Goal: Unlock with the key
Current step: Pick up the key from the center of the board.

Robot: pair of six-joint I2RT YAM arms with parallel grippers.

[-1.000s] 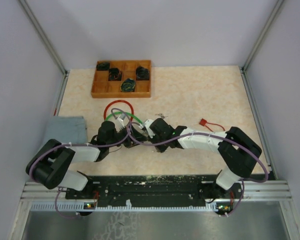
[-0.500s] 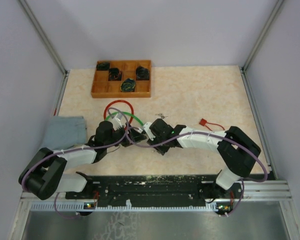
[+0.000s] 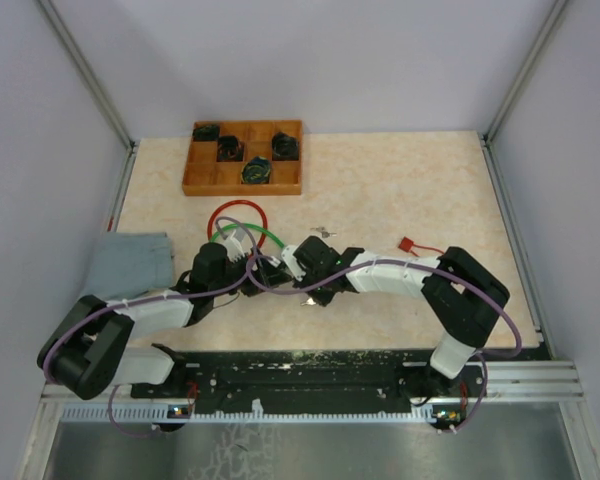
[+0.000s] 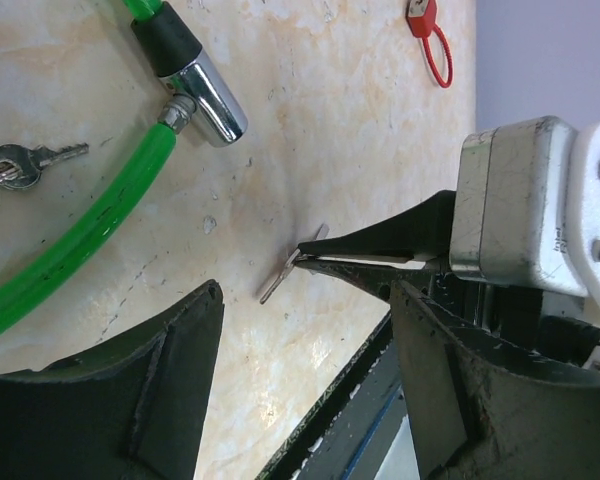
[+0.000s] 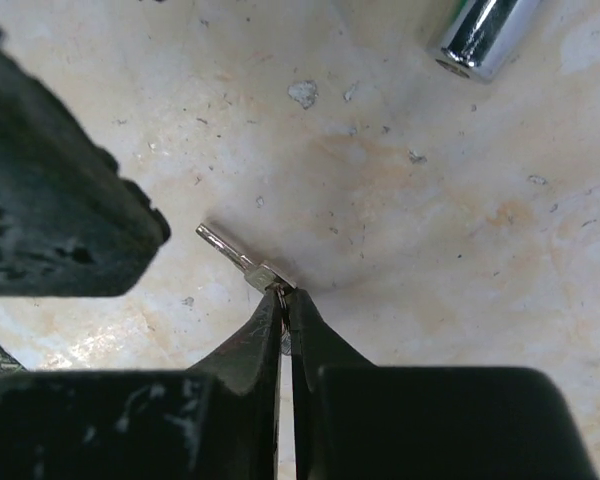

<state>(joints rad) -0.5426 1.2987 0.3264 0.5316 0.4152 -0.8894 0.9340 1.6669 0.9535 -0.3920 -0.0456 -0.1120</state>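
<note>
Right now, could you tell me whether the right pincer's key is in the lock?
Out: the right pincer pinches the key by one end, apart from the chrome lock barrel.

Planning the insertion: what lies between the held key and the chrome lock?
Only bare table between key and lock, per left wrist view.

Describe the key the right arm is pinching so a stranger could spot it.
On the table, find the green cable lock with its chrome end. Nearer the arms lies a slim silver key, pinched by the right arm's jaws; unlike the bunched keys beside the cable, it is single.
</note>
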